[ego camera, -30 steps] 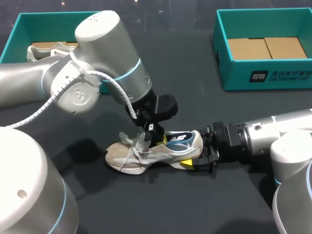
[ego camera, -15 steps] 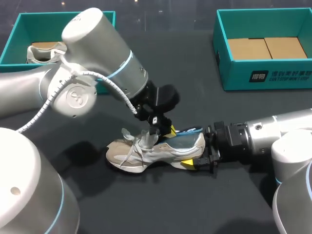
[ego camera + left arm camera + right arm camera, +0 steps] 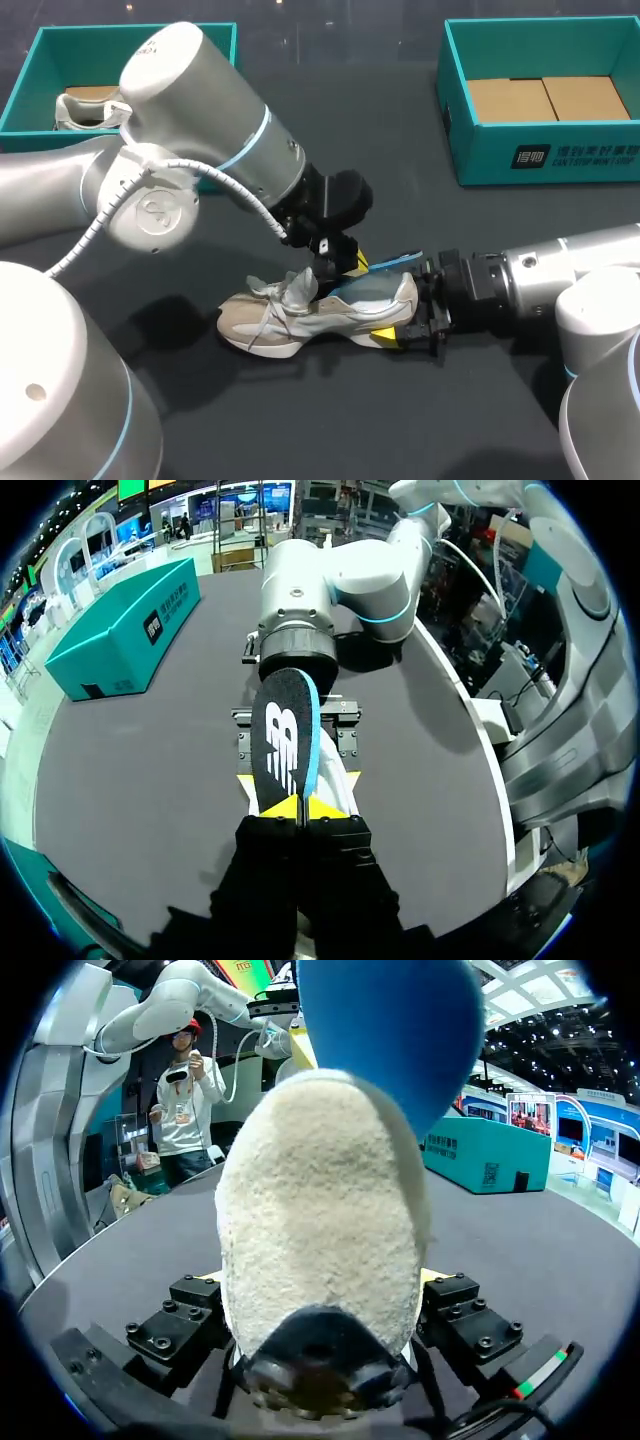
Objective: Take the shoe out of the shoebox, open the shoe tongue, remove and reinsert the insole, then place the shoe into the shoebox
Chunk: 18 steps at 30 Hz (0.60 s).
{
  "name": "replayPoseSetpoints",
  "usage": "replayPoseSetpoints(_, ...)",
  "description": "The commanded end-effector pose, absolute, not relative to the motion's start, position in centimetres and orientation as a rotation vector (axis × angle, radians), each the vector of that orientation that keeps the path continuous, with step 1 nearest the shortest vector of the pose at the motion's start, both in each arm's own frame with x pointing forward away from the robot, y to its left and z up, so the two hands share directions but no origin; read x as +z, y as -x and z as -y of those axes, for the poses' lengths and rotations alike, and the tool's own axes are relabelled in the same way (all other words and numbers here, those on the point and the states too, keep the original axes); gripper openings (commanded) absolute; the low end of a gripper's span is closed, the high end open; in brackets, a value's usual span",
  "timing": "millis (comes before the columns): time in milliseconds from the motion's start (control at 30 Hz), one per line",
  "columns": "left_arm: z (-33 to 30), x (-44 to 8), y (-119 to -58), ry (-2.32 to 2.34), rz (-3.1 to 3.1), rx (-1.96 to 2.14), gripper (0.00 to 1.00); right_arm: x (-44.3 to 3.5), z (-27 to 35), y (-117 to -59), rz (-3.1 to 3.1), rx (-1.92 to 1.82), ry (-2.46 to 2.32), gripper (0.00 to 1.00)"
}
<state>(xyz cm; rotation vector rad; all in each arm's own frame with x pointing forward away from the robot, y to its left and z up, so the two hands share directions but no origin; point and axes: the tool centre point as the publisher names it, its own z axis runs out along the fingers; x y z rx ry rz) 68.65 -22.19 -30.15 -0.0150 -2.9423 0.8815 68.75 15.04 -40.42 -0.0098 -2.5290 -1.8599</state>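
Mid-table, left claw grips insole; right claw clamps shoe.

You can pass over the bare table between the left shoebox and the right shoebox, and along the near side. The left gripper, pinching the insole, crowds the shoe from the far side. The right gripper clamps its heel.

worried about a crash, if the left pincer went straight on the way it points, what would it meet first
Probably the upper of the shoe, around the collar, below the insole that the left pincer holds. Depth is hard to judge, so the heel may come first.
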Motion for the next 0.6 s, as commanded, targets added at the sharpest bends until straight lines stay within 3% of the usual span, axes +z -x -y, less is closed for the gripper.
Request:
replayPoseSetpoints(33,22.5,-30.2,-67.4,0.003,2.993,0.890,0.34,-40.6,-15.2,-68.7,2.532,-1.859,0.011,0.00)
replayPoseSetpoints(167,22.3,-30.5,-66.6,-0.032,3.051,0.919,0.48,-40.6,-15.2,-68.7,2.532,-1.859,0.011,0.00)
replayPoseSetpoints(233,22.3,-30.6,-66.3,-0.056,3.078,0.936,0.61,-40.6,-15.2,-68.7,2.532,-1.859,0.011,0.00)
replayPoseSetpoints(400,22.3,-30.8,-66.0,-0.093,3.142,0.973,0.75,-40.6,-15.2,-68.7,2.532,-1.859,0.011,0.00)
replayPoseSetpoints(600,23.3,-31.5,-66.1,-0.128,3.226,0.991,0.73,-40.6,-15.2,-68.7,2.532,-1.859,0.011,0.00)
